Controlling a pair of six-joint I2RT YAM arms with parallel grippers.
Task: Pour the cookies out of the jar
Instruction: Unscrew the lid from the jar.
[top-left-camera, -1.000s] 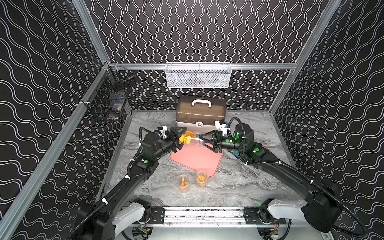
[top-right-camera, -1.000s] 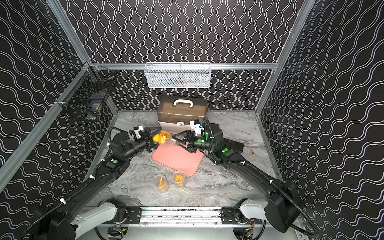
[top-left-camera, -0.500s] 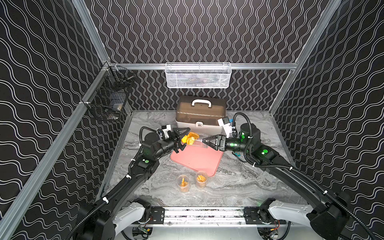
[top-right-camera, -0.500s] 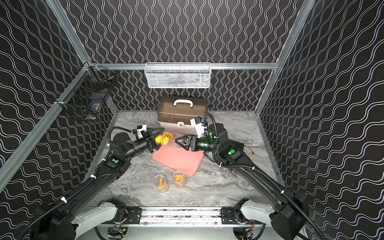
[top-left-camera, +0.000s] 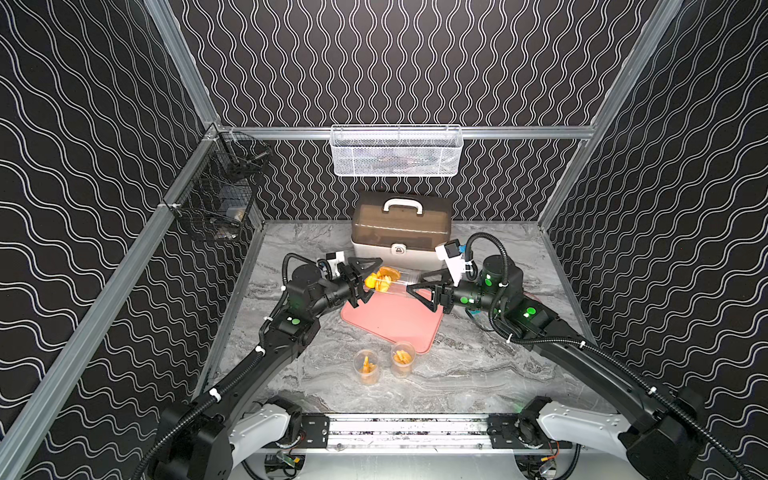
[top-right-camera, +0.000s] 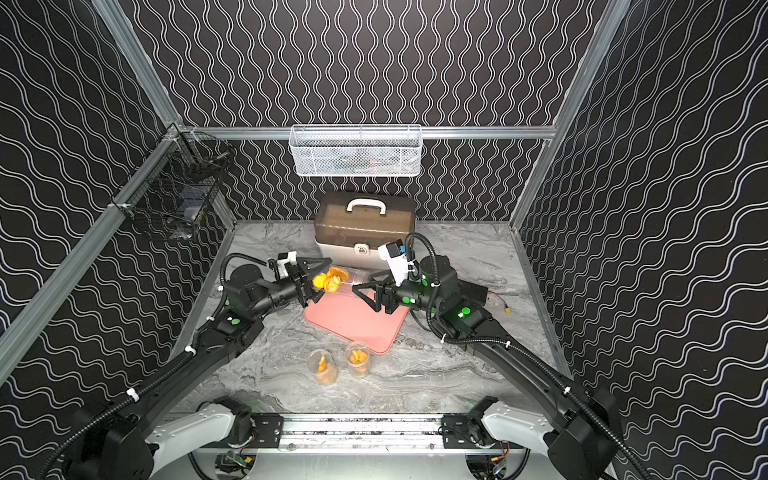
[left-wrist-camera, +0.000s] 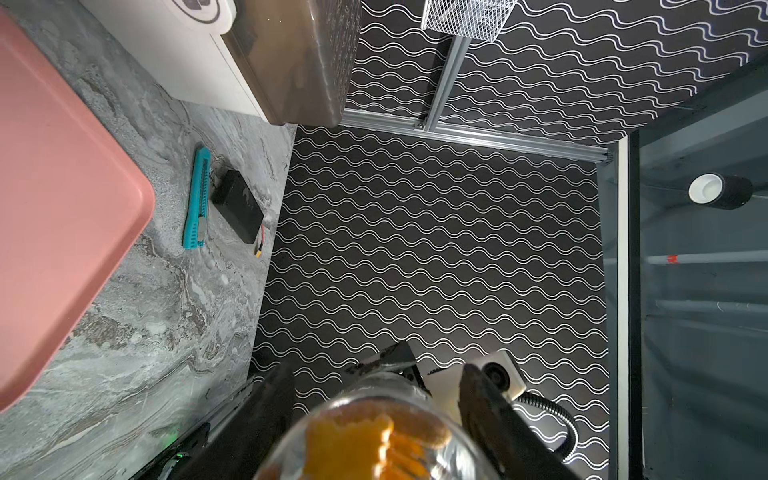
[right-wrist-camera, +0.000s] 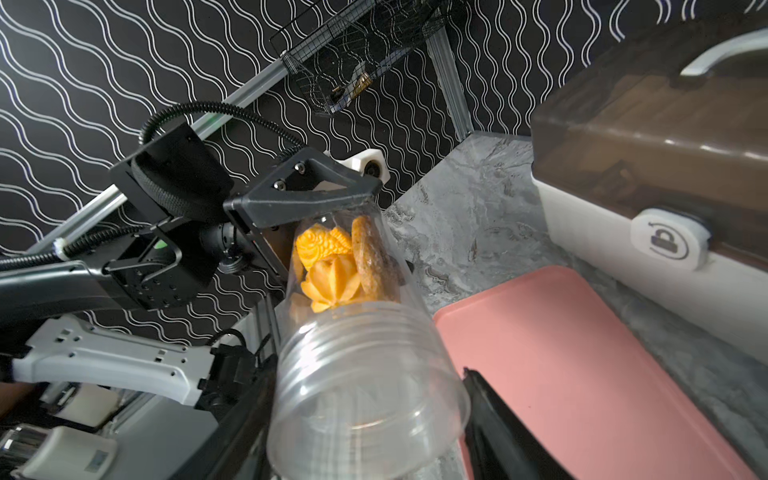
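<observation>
You're just short of the pour: your left gripper (top-left-camera: 372, 281) is clamped on the base of the jar (right-wrist-camera: 365, 374), which lies roughly level above the tray's (top-left-camera: 395, 328) far edge, with the cookies (right-wrist-camera: 332, 266) bunched at the base end. Your right gripper (top-left-camera: 417, 291) straddles the mouth, but I can't tell whether it grips, or whether a clear cap is on. Next, you likely need the mouth free, then tipped down over the tray.
</observation>
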